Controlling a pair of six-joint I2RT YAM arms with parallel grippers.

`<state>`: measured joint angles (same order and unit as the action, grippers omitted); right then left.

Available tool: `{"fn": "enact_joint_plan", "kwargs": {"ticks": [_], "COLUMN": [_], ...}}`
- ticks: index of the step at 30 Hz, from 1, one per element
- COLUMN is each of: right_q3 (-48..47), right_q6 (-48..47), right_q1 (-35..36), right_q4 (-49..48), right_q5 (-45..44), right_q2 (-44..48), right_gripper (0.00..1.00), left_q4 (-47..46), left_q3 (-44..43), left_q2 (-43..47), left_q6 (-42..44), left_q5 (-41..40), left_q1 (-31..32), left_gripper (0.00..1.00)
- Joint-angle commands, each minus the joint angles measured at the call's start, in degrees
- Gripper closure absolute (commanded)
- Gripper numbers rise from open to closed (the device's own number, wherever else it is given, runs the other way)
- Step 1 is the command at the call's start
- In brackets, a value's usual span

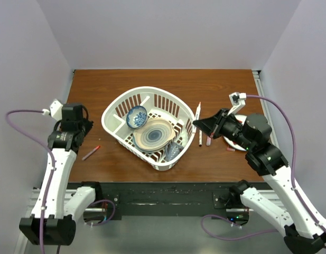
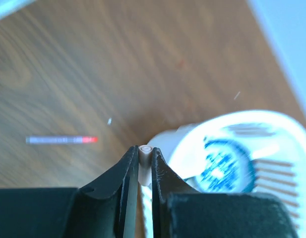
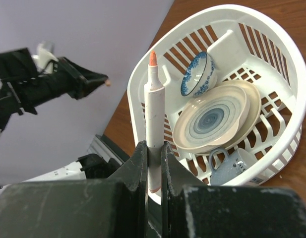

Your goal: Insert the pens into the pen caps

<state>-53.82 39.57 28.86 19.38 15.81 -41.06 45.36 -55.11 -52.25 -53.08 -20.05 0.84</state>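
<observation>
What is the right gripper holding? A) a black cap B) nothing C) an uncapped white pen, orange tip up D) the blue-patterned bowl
C: in the right wrist view, the right gripper is shut on the barrel of a white pen, whose bare orange tip points up.

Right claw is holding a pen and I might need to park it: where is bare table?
Bare table runs along the far edge behind the white basket, and left of it apart from one red-tipped pen. Crowded between basket and right claw, where loose pens lie.
</observation>
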Motion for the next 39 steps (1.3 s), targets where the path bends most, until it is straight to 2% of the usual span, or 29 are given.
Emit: {"fn": "enact_joint_plan", "kwargs": {"ticks": [1,4,5,6,7,9,10,12,13,14,16,17,19,22,26,33,39], "right_q3": [-5.2,-6.4,-6.6,-6.6,-6.7,-7.2,-7.1,-6.0,-5.4,-4.3,-3.2,-3.2,-3.4,-3.6,-3.0,-3.1,-3.7], "right_q6": [-2.3,-3.0,-3.4,-3.9,-4.3,-6.2,-6.5,-5.8,-5.0,-3.3,-1.7,-1.9,-2.4,-2.6,-1.3,-1.0,-0.8], "right_q1": [0.1,0.1,0.1,0.0,0.0,0.1,0.1,0.1,0.3,0.5,2.2,3.3,7.0,10.9,13.7,15.2,15.9], "right_q4": [-0.5,-1.7,-3.1,-3.7,-4.2,-4.3,-4.8,-7.8,-9.4,-12.6,-15.4,-16.1,-16.3,-18.7,-23.6,-25.9,-26.2], "right_q5": [5.3,10.2,13.6,15.6,17.1,19.9,20.5,22.8,24.0,24.9,25.9,25.8,22.9,20.1,18.5,17.3,16.2], "right_q2": [-2.6,-4.7,-5.3,-5.8,-7.1,-8.3,-9.0,-9.8,-10.4,-11.8,-13.6,-15.2,-16.4,-18.3,-20.0,-21.7,-22.7], "right_gripper": [1.00,1.00,1.00,1.00,1.00,1.00,1.00,1.00,1.00,1.00,1.00,1.00,1.00,1.00,1.00,1.00,1.00], "left_q4": [5.2,-0.2,-3.1,-10.6,-13.5,-21.5,-24.2,-30.3,-32.9,-37.8,-43.3,-49.2,-53.9,-63.6,-75.2,-80.7,-81.0], "left_q3": [-6.8,-10.2,-10.6,-10.5,-10.5,-10.2,-9.3,-8.2,-6.5,-5.6,-3.0,-2.2,-0.4,1.9,6.1,10.0,10.1], "left_q2": [1.8,2.1,2.6,2.9,3.0,3.0,3.2,3.1,2.9,2.7,1.9,1.6,0.4,-0.6,-0.9,-2.4,-2.5], "left_q6": [-4.0,-0.6,1.3,6.4,8.5,13.5,14.3,12.6,11.8,10.6,5.9,4.8,2.2,-0.7,-6.7,-10.8,-10.3], "left_q5": [-11.9,-10.5,-5.7,-2.0,6.3,15.3,24.1,30.7,37.9,40.9,46.3,47.1,48.6,50.5,50.5,50.5,49.4], "left_q1": [0.1,0.1,0.1,0.1,0.1,0.1,0.1,0.1,0.4,0.8,4.8,6.7,12.6,17.9,20.9,23.2,24.9], "left_gripper": [1.00,1.00,1.00,1.00,1.00,1.00,1.00,1.00,1.00,1.00,1.00,1.00,1.00,1.00,1.00,1.00,1.00]}}
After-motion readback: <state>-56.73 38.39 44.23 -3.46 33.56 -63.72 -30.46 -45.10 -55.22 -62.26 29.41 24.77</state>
